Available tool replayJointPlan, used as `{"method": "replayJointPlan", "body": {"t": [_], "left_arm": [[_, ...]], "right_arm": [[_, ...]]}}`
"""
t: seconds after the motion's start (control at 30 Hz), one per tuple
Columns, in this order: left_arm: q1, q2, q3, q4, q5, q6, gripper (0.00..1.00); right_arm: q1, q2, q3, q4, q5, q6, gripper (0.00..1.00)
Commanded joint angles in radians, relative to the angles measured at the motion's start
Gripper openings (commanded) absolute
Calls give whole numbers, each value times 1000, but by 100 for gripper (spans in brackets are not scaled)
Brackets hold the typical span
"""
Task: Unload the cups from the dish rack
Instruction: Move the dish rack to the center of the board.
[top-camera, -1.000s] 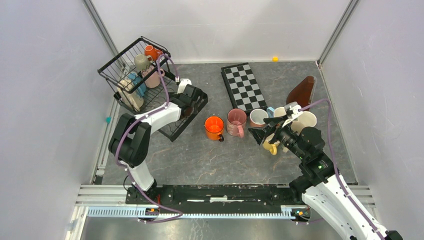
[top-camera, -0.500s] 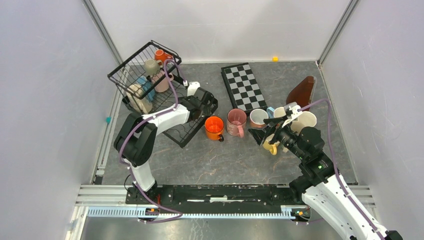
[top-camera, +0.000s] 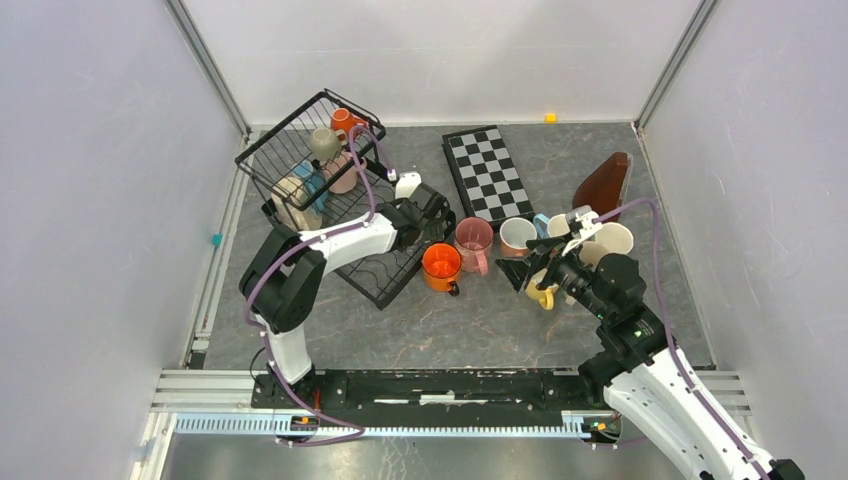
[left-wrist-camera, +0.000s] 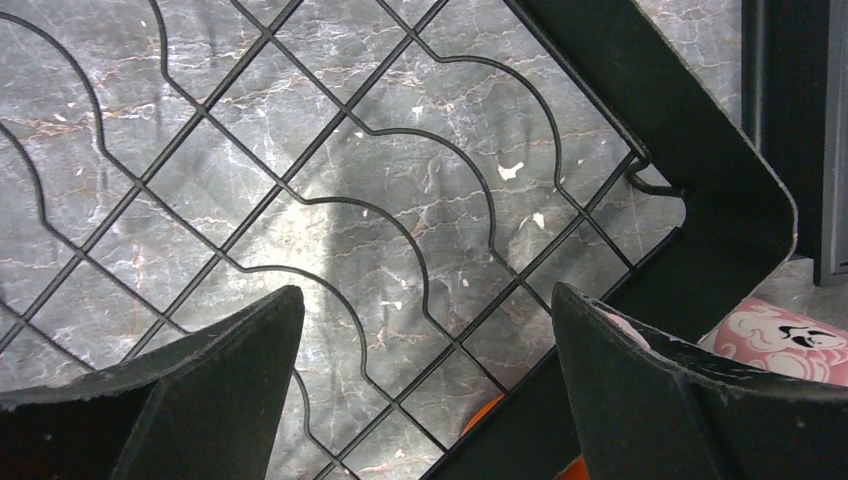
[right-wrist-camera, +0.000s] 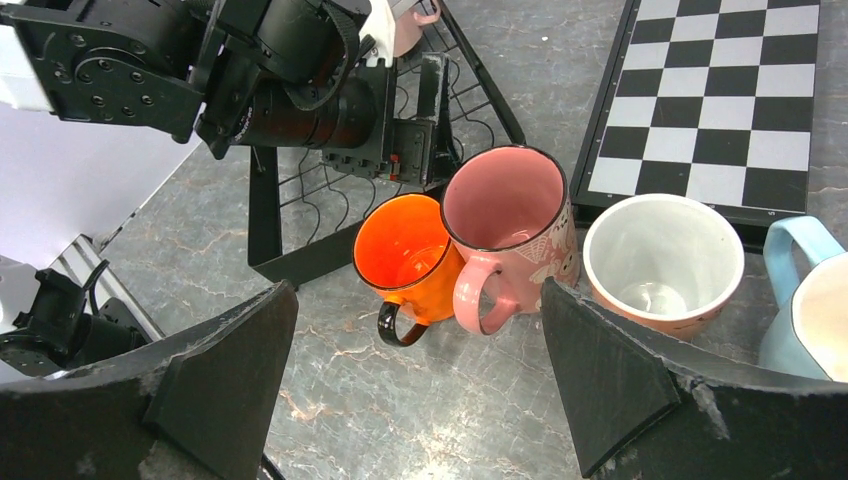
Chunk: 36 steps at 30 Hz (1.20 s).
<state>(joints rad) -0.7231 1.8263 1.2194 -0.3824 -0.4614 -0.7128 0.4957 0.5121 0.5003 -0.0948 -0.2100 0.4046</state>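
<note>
Three pale walls (top-camera: 450, 50) enclose the marbled table (top-camera: 420, 320) and dish rack (top-camera: 290, 150).

- Table (top-camera: 480, 320): grey marbled, stone-look top, smooth with a faint sheen.
- Dish rack (left-wrist-camera: 700, 170): thin black coated wire and a flat black frame, matt.
- Orange cup (right-wrist-camera: 405, 250) and pink cup (right-wrist-camera: 505, 205): glazed ceramic, glossy.
- Checkerboard (right-wrist-camera: 710, 90): smooth black-and-white surface, low gloss.
- Fingers (right-wrist-camera: 620, 380) of the right gripper (right-wrist-camera: 417, 290): black matt plastic, slightly rough, with edges scuffed pale.
</note>
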Motion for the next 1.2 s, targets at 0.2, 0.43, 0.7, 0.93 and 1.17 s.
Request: {"method": "replayJointPlan", "body": {"t": [0.2, 0.43, 0.7, 0.93, 1.17], "left_arm": [[-42, -70, 68, -261, -232, 123, 100], [34, -154, -20, -289, -350, 175, 100], [151, -238, -150, -161, -407, 260, 100], [217, -262, -211, -54, -434, 297, 100], [240, -261, -252, 36, -478, 333, 100]], "right_arm": [[5, 29, -5, 67, -27, 10, 98], [5, 59, -25, 150, -54, 27, 98], [5, 83, -43, 202, -79, 35, 98], [5, 83, -60, 216, -79, 30, 98], [5, 88, -76, 223, -84, 30, 98]]}}
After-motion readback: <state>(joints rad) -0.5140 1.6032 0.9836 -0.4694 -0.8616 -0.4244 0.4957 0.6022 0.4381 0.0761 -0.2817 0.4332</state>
